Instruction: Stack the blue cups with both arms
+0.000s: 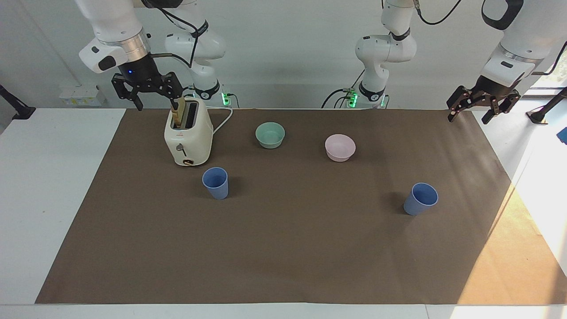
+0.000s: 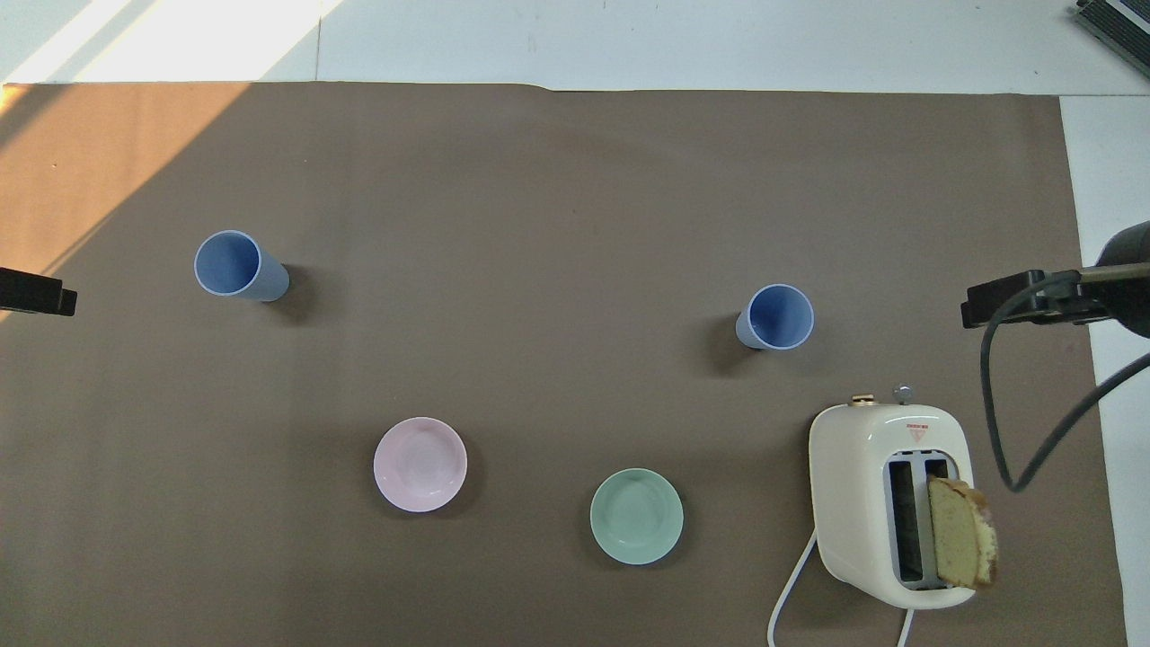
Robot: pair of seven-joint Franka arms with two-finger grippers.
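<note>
Two blue cups stand upright and far apart on the brown mat. One cup (image 1: pixel 215 182) is beside the toaster, on the side farther from the robots; it also shows in the overhead view (image 2: pixel 775 316). The other cup (image 1: pixel 420 199) stands toward the left arm's end and also shows in the overhead view (image 2: pixel 238 266). My right gripper (image 1: pixel 155 101) is open and empty, up in the air, well clear of the toaster and the bread slice. My left gripper (image 1: pixel 468 116) is open and empty, raised by the middle of the mat's side at its own end.
A cream toaster (image 1: pixel 188 135) holds a bread slice (image 2: pixel 961 544) in one slot, its cord trailing toward the robots. A mint-green bowl (image 1: pixel 270 134) and a pink bowl (image 1: pixel 340 147) sit nearer to the robots than the cups. Sunlight falls on the mat (image 2: pixel 539 225) at the left arm's end.
</note>
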